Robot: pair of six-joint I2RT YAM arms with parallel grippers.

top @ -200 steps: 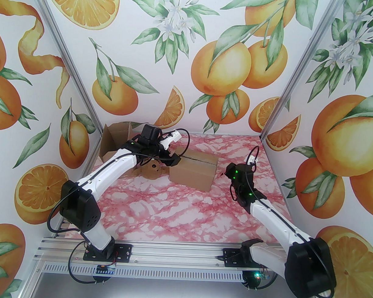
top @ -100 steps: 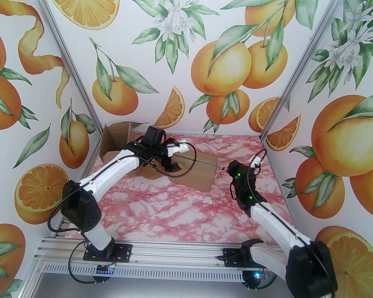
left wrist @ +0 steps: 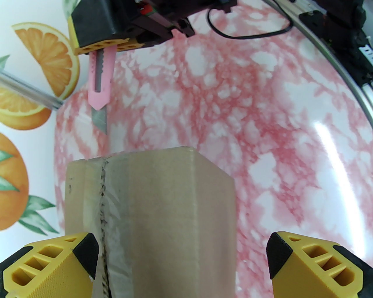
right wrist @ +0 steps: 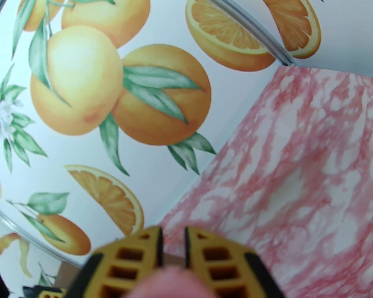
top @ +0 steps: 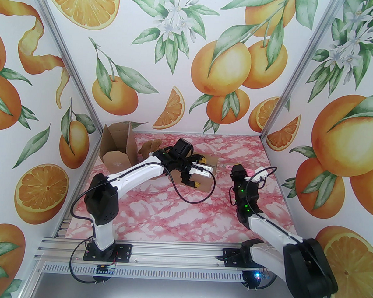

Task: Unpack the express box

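In the top view, an open carton (top: 118, 149) is standing at the far left corner of the pink marbled tabletop (top: 178, 218), its flaps pointing up. A brown plush toy (top: 150, 146) is lying just beside the carton, to its right. The left arm is reaching toward the middle of the tabletop, and the left end effector (top: 200, 172) is hovering at the express box (top: 211, 160) with its jaws spread wide. In the left wrist view, the left end effector (left wrist: 180, 259) is straddling the express box (left wrist: 163, 209): one yellow finger (left wrist: 55, 264) is sitting over the top face beside the taped seam (left wrist: 102, 198), and the other is standing clear of the box side; contact with the cardboard cannot be determined. The seam is showing a ragged cut line. Beyond the box, a pink utility knife (left wrist: 99, 84) is pointing its exposed blade (left wrist: 100, 120) toward the box edge, near it. The right end effector (left wrist: 102, 43) is pinching the knife handle. In the top view, the right end effector (top: 237, 171) is holding the utility knife (top: 225, 166) just beside the right end of the box. In the right wrist view, its fingers (right wrist: 131, 256) are pressing nearly together on a blurred pink shape
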